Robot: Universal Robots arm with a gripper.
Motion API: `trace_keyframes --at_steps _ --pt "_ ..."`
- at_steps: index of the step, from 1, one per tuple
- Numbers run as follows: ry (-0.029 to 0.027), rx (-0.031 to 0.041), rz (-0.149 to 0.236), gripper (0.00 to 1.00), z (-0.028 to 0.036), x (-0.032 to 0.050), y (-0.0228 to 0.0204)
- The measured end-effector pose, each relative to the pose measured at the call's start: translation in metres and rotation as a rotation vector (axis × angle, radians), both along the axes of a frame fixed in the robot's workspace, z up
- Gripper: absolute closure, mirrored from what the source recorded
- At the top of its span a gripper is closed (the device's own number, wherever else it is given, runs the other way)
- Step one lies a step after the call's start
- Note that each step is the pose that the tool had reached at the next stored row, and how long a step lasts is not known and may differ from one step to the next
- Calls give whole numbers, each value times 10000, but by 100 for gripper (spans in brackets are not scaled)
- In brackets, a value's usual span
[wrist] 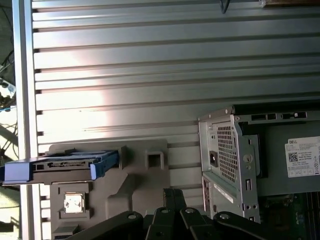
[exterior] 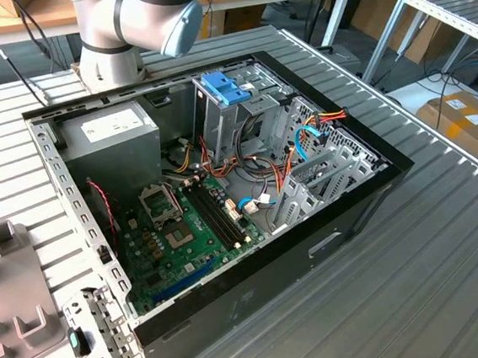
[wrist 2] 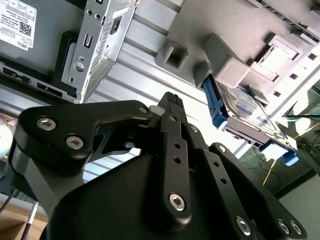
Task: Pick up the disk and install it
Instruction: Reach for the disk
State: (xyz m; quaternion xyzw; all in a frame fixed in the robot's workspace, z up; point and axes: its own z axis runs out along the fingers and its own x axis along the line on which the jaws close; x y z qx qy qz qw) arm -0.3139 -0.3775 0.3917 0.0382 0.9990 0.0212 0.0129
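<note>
Right now my gripper [wrist: 173, 193] is pressed together, tips meeting with nothing pinched between them and nothing touching them. In both wrist views it hangs above the ribbed table [wrist: 150, 75], clear of everything. The disk [wrist: 65, 162], with its blue rail, sits in the grey holder [wrist: 145, 172] close to the table's edge, apart from the gripper. The open computer case [exterior: 259, 304] lies just beside the holder, nearer the table's middle. In the exterior view the arm [exterior: 135, 20] rises behind the case.
</note>
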Motion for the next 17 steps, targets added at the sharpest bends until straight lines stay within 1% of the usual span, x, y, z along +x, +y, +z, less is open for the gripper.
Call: trace_keyframes --at_steps 2,7,8,9,10,11,12,13,14,17 --pt "0 0 1 89 0 -73 2" --pt "1 0 1 89 0 -86 2" --pt "20 1 0 89 -1 -87 2" --pt "140 0 0 89 -2 -87 2" --pt "277 0 1 89 -4 -87 2" --pt "382 0 1 89 -6 -87 2" --pt "515 0 1 89 -8 -86 2" --pt "589 1 0 89 -9 -87 2" --pt "613 1 -1 89 -9 -87 2" --pt "617 0 1 89 -8 -87 2"
